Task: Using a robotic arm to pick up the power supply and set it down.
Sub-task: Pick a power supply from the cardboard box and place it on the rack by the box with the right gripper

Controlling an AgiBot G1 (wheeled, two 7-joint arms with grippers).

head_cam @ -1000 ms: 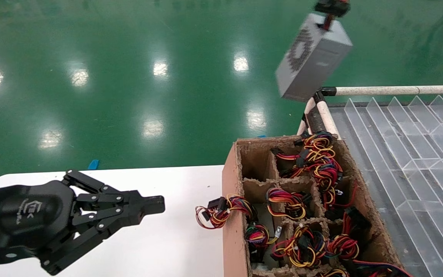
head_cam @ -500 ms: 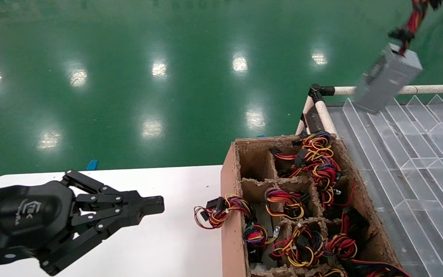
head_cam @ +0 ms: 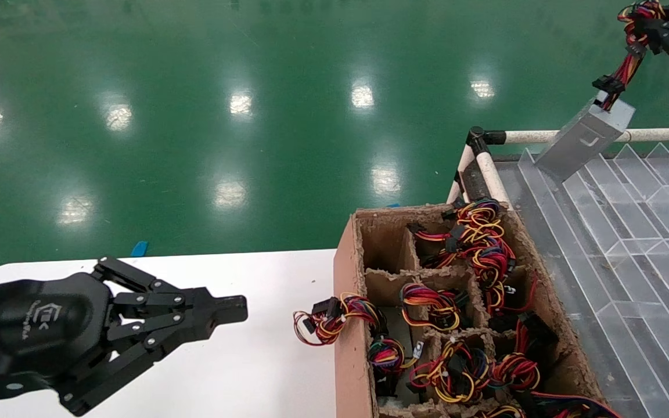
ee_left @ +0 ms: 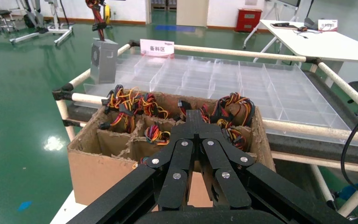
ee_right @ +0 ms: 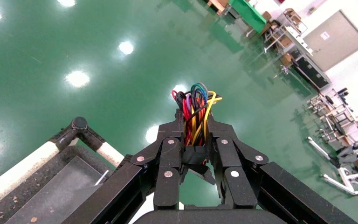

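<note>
The power supply point(head_cam: 587, 139), a small silver-grey metal box, hangs tilted in the air over the far left corner of the clear divided tray point(head_cam: 630, 232). It dangles from its red-yellow-black wire bundle point(head_cam: 625, 64). My right gripper point(head_cam: 654, 26), at the top right of the head view, is shut on that bundle point(ee_right: 195, 112), not on the box. In the left wrist view the power supply point(ee_left: 104, 59) hangs by the tray's corner. My left gripper point(head_cam: 236, 307) is parked shut above the white table point(head_cam: 276, 360), holding nothing.
A cardboard box point(head_cam: 349, 278) with compartments full of coloured wire bundles stands between the table and the tray. One bundle point(head_cam: 328, 319) hangs over its left wall. White pipe rails point(head_cam: 572, 136) frame the tray. Green floor lies beyond.
The right gripper has carried the hanging power supply rightward, from above the green floor to over the tray's far left corner, and it now hangs lower. The left arm has not moved.
</note>
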